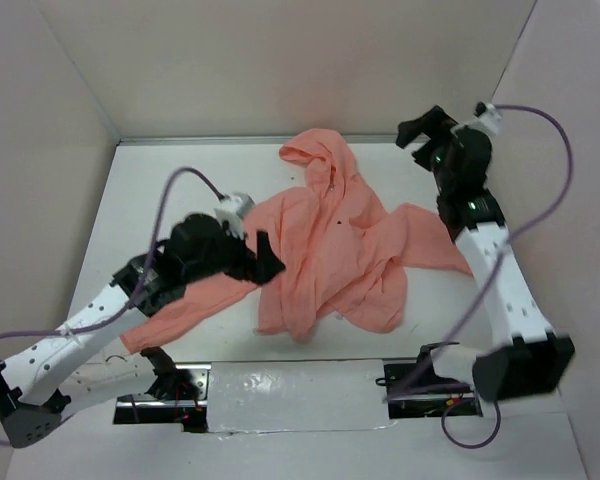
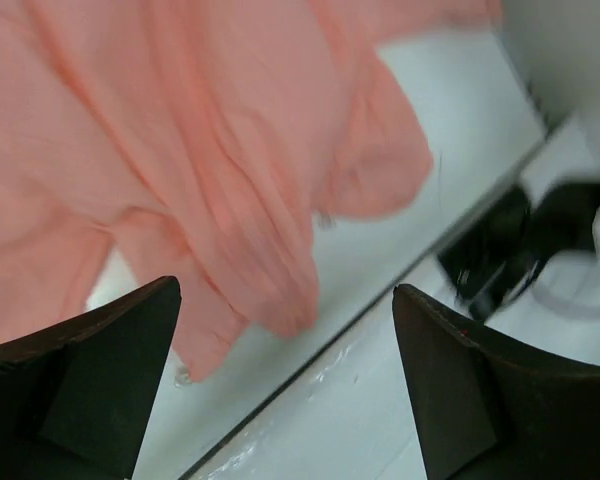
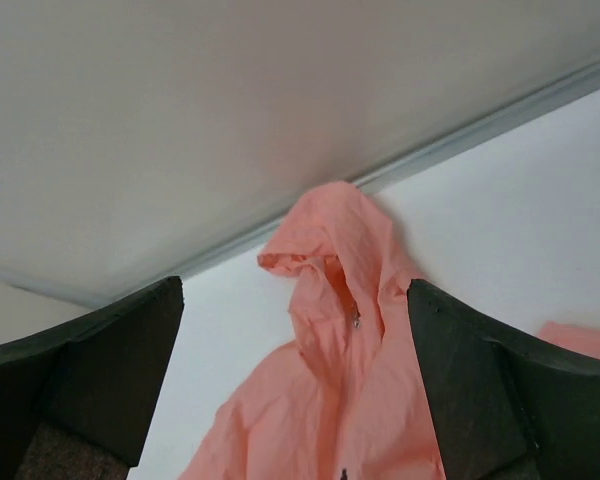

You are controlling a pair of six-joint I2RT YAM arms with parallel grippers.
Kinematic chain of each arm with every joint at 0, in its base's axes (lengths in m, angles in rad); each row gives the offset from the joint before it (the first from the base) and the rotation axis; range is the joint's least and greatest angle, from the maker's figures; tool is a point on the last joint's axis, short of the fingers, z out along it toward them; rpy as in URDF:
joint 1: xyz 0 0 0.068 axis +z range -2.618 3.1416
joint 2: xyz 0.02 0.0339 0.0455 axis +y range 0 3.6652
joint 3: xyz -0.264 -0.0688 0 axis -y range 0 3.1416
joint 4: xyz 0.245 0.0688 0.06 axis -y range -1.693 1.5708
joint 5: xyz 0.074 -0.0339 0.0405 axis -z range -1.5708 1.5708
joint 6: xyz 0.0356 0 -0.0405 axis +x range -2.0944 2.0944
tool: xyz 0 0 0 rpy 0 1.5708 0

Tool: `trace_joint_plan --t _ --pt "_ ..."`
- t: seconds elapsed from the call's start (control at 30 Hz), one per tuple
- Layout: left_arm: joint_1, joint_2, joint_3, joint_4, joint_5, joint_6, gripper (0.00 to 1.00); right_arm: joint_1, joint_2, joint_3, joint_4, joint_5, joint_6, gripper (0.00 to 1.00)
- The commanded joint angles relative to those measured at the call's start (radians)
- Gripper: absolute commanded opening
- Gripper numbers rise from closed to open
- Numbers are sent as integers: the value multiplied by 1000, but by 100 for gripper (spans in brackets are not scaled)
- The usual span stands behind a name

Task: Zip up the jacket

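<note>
Bases first: left arm base (image 1: pixel 25 405) and right arm base (image 1: pixel 525 365) sit at the near table (image 1: pixel 180 180) edge. From the left: one sleeve (image 1: pixel 180 315) trails out flat under my left arm; my left gripper (image 1: pixel 267 255) hovers over the jacket's near-left part, jaws wide, nothing between them; wrist view agrees, left gripper (image 2: pixel 285 290) spread above loose folds of the jacket (image 2: pixel 180 150). Mid-table, the jacket (image 1: pixel 330 250) lies crumpled and twisted, hood (image 1: pixel 315 155) pointing to the back wall (image 1: pixel 310 70). Other sleeve (image 1: pixel 430 245) runs right. My right gripper (image 1: pixel 416 142) is raised far right, well apart from the cloth, also wide and empty; from it I see hood (image 3: pixel 320 240) and a small dark zipper pull (image 3: pixel 356 321) below it. Whether any of the front is zipped, I can't tell. My read: still the straightening step, zipping not begun. Next move calls for pinching the hem and spreading the front flat so both zipper edges show.
</note>
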Motion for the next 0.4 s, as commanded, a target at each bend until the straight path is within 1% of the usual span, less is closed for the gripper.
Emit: trace_joint_plan --t 0.0,0.03,0.07,0.1,0.13,0.17,0.2,0.23,0.3,0.37 --pt "243 39 153 -106 -39 -114 99 -7 -254 -177 -61 183 28 100" --pt "300 53 190 -131 -7 -117 99 -5 -363 -206 -102 202 37 100" --pt "355 62 245 -146 36 -106 99 -4 -408 -260 -138 217 37 100" --pt "432 63 260 -134 108 -64 99 -2 -458 -279 -220 272 43 100" --pt "461 65 271 -89 131 -47 99 -4 -548 -309 -262 300 59 100" --pt "492 65 280 -77 150 -28 99 -5 -589 -323 -308 324 63 100" --pt "547 76 302 -86 168 -19 99 -7 -630 -335 -319 356 59 100" --pt "572 82 341 -105 168 -22 99 -7 -701 -355 -327 360 50 100" --pt "637 94 363 -148 150 -31 99 -7 -780 -365 -359 379 44 100" --pt "685 87 356 -140 158 -36 99 -5 -816 -366 -386 393 45 100"
